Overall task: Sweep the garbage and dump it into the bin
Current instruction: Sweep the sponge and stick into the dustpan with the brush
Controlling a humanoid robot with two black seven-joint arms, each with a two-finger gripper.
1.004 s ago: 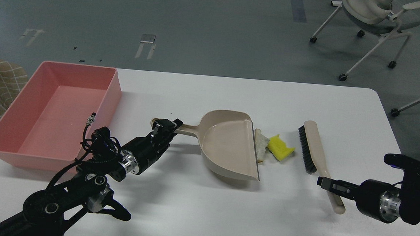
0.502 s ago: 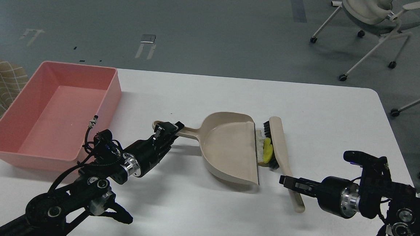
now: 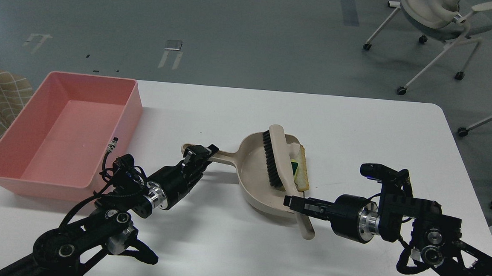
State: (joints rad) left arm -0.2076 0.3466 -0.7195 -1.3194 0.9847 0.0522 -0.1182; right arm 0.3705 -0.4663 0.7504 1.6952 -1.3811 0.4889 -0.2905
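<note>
Jaws clamp brush (image 3: 275, 159) over dustpan (image 3: 252, 172), hiding garbage (image 3: 299, 169).

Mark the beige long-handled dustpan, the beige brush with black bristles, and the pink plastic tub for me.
beige long-handled dustpan (image 3: 252, 172): head view, on the bare pan floor left of the bristles.
beige brush with black bristles (image 3: 270, 161): head view, on the black bristles.
pink plastic tub (image 3: 120, 141): head view, on its right wall.

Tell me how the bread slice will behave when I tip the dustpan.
The bread slice looks thin and light, so it should slide off easily. It leans at the dustpan lip, so it may drop early. Probably soft, it could bend or snag on the brush.
</note>
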